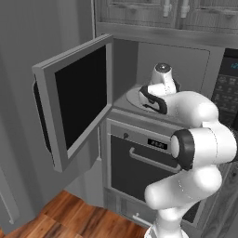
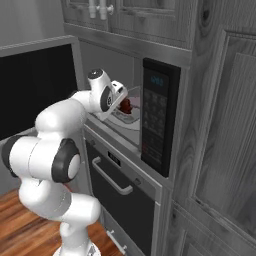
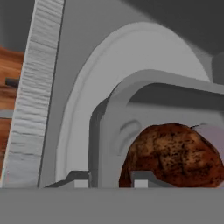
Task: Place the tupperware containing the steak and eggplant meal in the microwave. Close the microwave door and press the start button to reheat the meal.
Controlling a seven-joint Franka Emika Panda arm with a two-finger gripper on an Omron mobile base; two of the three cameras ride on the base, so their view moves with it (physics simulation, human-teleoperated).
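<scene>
Tupperware (image 3: 131, 113) on the turntable plate (image 3: 87, 96), its near rim between the open gripper (image 3: 107, 180) tips.

White glossy arm (image 1: 195, 139), built from fat rounded link shells. Joints marked by dark charcoal bands/rings, e.g. elbow ring (image 1: 185, 148) and another on the right base view (image 2: 65, 161). Grey round cap on the top of the wrist joint (image 1: 162, 68). Black trim loop around the hand housing (image 1: 152, 98). Small dark finger tips (image 3: 142, 180), pale pad faces.
</scene>
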